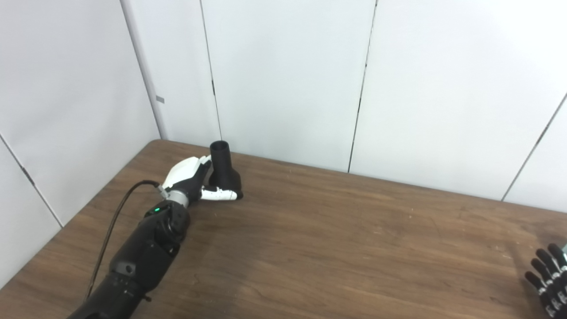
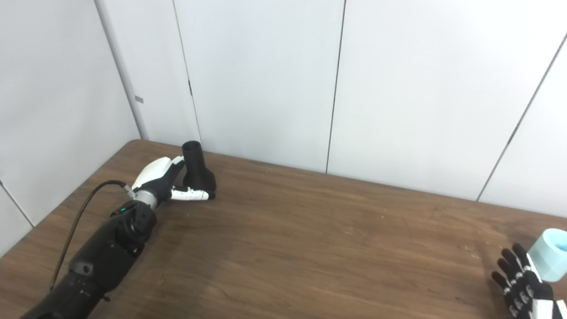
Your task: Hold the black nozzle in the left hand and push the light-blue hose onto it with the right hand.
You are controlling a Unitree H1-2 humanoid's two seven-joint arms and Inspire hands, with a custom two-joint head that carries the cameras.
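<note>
The black nozzle (image 1: 223, 170) stands upright on its wide base near the table's far left corner, narrow mouth up. My left hand (image 1: 188, 177) brackets it: the fingers reach up along its left side and the thumb (image 1: 219, 194) lies across the front of the base. The fingers look straight rather than wrapped, and the nozzle rests on the table. The end of the light-blue hose (image 2: 549, 259) shows at the right edge. My right hand (image 2: 522, 281) is just left of the hose, fingers spread, holding nothing.
The brown wooden table (image 1: 332, 239) runs between the two hands. White wall panels (image 1: 288, 79) stand close behind the nozzle and along the left side. A black cable (image 1: 115, 221) loops off my left forearm.
</note>
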